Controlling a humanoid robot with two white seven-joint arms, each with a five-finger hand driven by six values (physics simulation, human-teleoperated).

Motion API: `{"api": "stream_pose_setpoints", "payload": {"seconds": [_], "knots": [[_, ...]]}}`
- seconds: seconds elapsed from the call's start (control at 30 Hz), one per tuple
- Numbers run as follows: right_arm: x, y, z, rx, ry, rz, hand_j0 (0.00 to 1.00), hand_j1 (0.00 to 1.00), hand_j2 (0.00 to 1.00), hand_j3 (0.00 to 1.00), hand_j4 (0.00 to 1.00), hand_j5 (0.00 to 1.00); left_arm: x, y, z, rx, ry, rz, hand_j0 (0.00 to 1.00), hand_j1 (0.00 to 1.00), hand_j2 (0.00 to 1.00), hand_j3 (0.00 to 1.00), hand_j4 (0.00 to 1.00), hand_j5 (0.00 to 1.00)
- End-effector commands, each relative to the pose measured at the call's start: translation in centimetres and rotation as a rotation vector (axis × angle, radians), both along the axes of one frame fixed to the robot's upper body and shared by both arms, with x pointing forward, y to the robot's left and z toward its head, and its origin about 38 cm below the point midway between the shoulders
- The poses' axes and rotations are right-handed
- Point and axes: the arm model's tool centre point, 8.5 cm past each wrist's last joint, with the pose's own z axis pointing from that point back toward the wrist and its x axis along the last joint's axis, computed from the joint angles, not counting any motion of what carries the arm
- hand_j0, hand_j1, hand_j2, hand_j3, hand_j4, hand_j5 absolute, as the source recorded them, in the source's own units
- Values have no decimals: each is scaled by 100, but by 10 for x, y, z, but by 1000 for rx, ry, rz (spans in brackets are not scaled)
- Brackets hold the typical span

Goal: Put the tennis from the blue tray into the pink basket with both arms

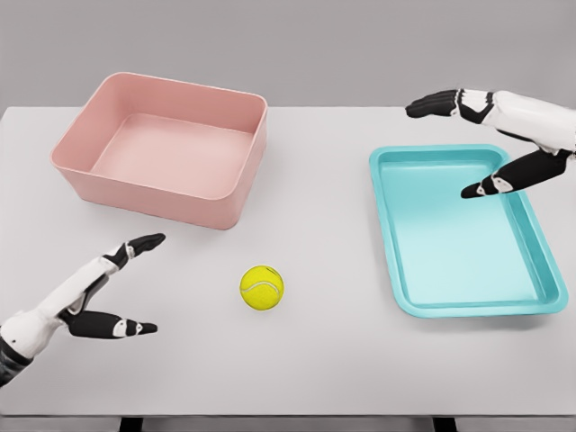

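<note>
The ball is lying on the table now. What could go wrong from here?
1. The tennis ball lies loose on the bare table; a glancing touch by the open left hand could roll it away, perhaps off the near edge.
2. The pink basket has raised walls; a low carry might strike its near wall.

A tennis ball point(262, 288) is seen on the table point(324, 360), at five o'clock from the pink basket point(162, 148). The blue tray point(463, 229) is overhung by the spread right hand point(490, 144); the left hand point(103, 297) is spread at nine o'clock from the ball.
</note>
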Motion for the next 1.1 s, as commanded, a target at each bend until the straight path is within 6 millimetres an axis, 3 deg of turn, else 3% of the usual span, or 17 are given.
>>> {"api": "stream_pose_setpoints", "payload": {"seconds": [0.0,0.3,1.07], "knots": [[-3,3,2,3,-2,12,100,100,100,100,100,100,-2,-5,-10,0,51,18,100,100,100,100,100,100],[-4,4,-3,2,12,10,100,100,100,100,100,100,12,-26,-12,-4,66,3,100,100,100,100,100,100],[-9,11,-1,-3,5,34,100,100,100,100,100,100,24,-76,-12,-10,10,-120,100,100,100,100,100,100]]}}
